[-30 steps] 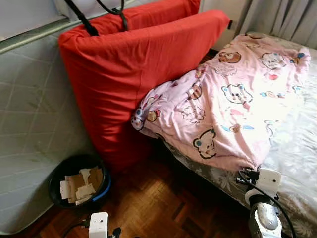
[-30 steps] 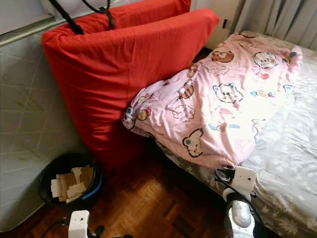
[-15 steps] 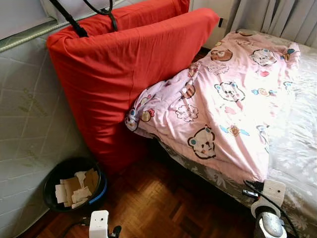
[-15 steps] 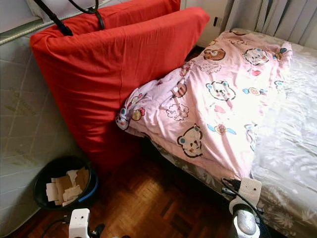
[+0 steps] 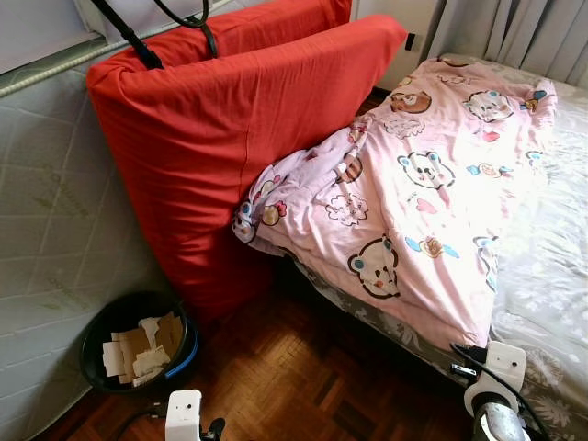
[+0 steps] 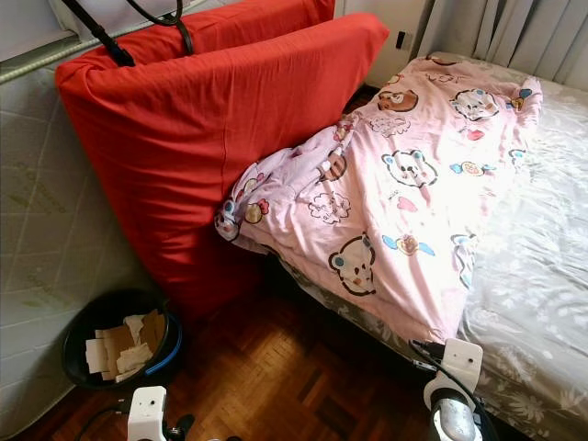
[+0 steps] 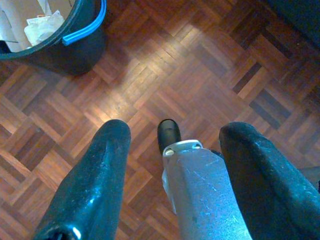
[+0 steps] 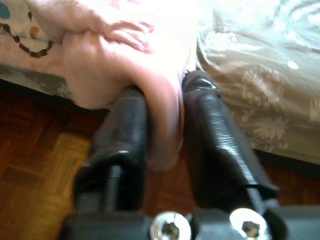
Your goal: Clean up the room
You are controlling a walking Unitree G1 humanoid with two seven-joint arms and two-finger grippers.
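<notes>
A pink blanket (image 5: 432, 202) with cartoon bears lies spread across the bed, one end bunched against a big red cushion (image 5: 230, 138). My right gripper (image 8: 165, 95) is shut on the blanket's near corner (image 8: 100, 55) at the bed's edge; its wrist (image 5: 496, 367) shows at the lower right. My left gripper (image 7: 174, 127) hangs open above the parquet floor, its wrist (image 5: 184, 409) at the bottom of the eye views.
A black bin (image 5: 138, 340) with a blue rim holds paper scraps, on the floor at the left. A quilted mattress (image 5: 46, 230) stands upright behind it. The bed's grey floral sheet (image 5: 551, 276) lies bare on the right. Curtains (image 5: 514, 32) hang at the back.
The camera swung a little over the first half second. Since then my right wrist has sunk slightly at the bed's edge, with the blanket corner still between its fingers.
</notes>
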